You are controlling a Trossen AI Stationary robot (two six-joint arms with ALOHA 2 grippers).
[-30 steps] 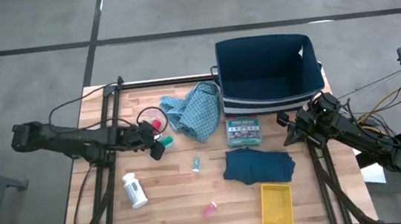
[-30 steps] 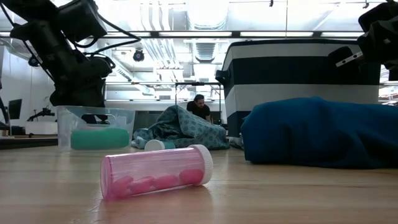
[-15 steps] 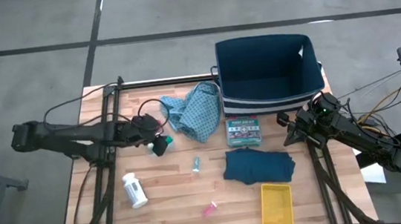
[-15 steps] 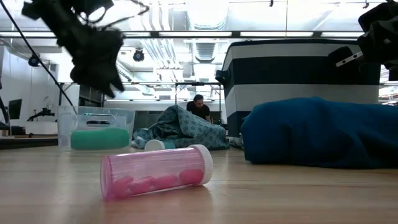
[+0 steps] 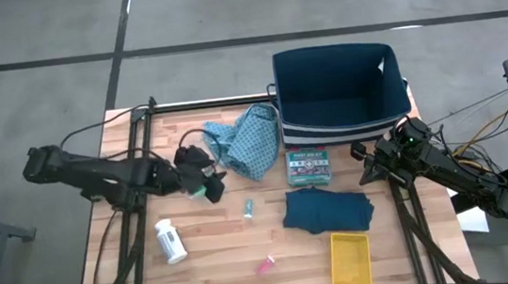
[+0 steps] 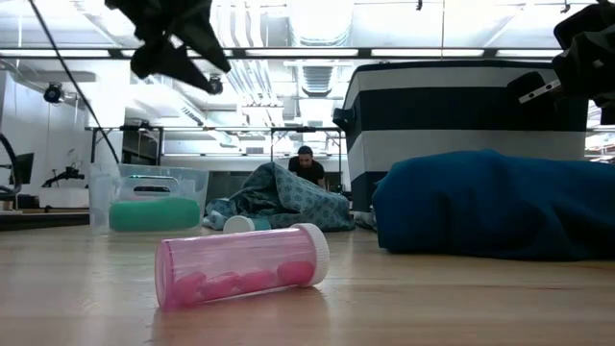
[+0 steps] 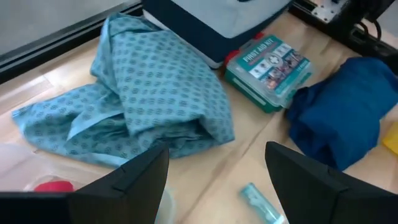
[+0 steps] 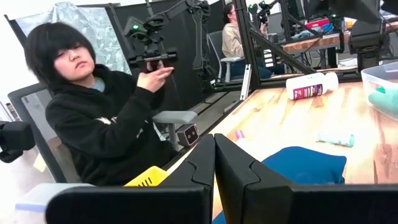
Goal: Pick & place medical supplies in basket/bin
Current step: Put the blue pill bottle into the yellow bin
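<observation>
High view: the left gripper (image 5: 209, 178) hovers just beside the light-blue patterned cloth (image 5: 246, 141), something green showing at its fingertips; whether that is held or merely lies beneath cannot be told from here. The blue basket (image 5: 342, 95) stands at the table's far edge, apparently with nothing in it. The white pill bottle (image 5: 170, 241), the dark teal folded cloth (image 5: 327, 208) and a small pink tube (image 5: 265, 267) lie on the table, so I judge the task barely begun. The right gripper (image 5: 370, 163) waits near the basket's front corner.

Low view: the left arm hangs high at the upper left, its fingertips in view. A clear tub (image 6: 146, 197) holding something green sits behind the pink tube (image 6: 242, 264).

Left wrist view: the fingers (image 7: 134, 177) stand spread apart with nothing between them, facing the patterned cloth (image 7: 152, 102). The next move likely calls for lowering onto the cloth's bunched fold before closing.

Right wrist view: the right fingers (image 8: 205, 165) are pressed together, empty. A person sits beyond the table.
</observation>
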